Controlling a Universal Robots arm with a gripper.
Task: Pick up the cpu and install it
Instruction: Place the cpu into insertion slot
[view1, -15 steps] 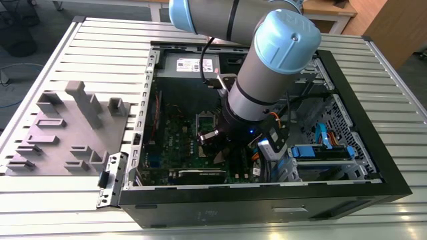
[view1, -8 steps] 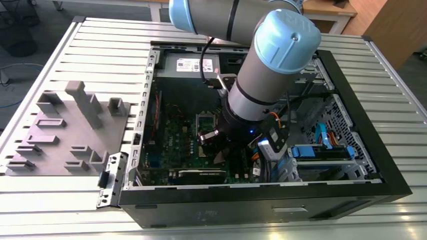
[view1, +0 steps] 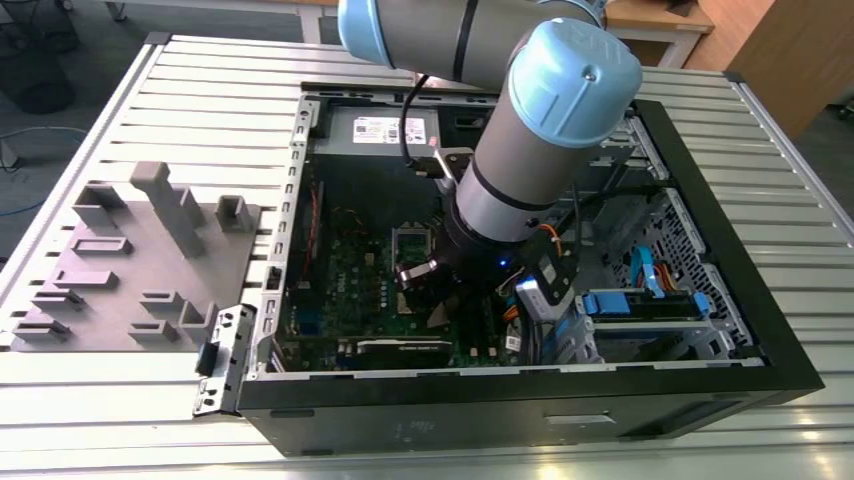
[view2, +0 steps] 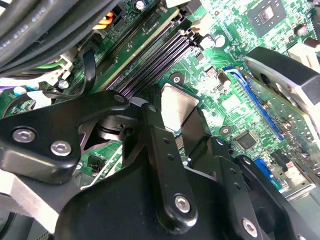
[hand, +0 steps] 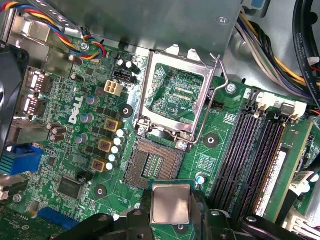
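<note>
Gripper (hand: 171, 222) reaching down inside open computer case (view1: 467, 425), hovering over green motherboard (hand: 75, 165). Jaws pinching cpu (hand: 171, 202) by two opposite edges, open only as wide as chip. Cpu being held flat, metal top up, just beside open socket (hand: 152, 165), not seated. Socket frame (hand: 175, 95) standing lifted.

White silkscreen logo (hand: 75, 111), circuit board (hand: 70, 150), near end effector (hand: 171, 212) (wording not transcribed). Printed label (view1: 380, 128), power supply (view1: 327, 120), well beyond end effector, illegible.
</note>
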